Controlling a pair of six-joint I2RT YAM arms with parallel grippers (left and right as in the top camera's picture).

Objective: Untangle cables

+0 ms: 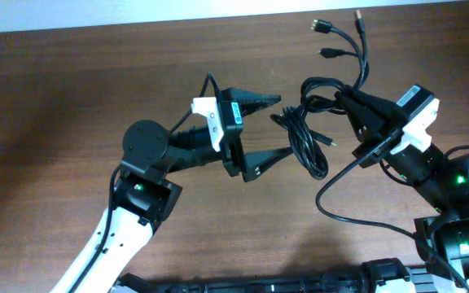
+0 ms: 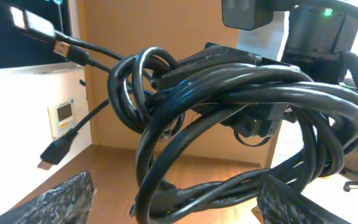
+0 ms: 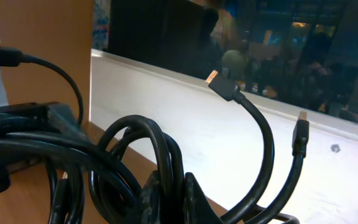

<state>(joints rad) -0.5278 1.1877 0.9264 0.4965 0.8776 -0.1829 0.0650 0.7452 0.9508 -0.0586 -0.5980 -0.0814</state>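
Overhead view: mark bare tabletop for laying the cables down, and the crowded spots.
Bare: the left side of the brown wooden table, beyond the white-and-black left arm, and the near strip between that arm and the right arm's looping black wire. Crowded: between the open left end effector and right end effector, around the tangled thin black cables.

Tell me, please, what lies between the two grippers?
The tangled cables lie between the open left gripper and the right gripper, seen in the overhead view.

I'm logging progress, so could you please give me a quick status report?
Left gripper open, facing the cables. Right gripper shut on them. Knot not yet undone; nothing in the way.
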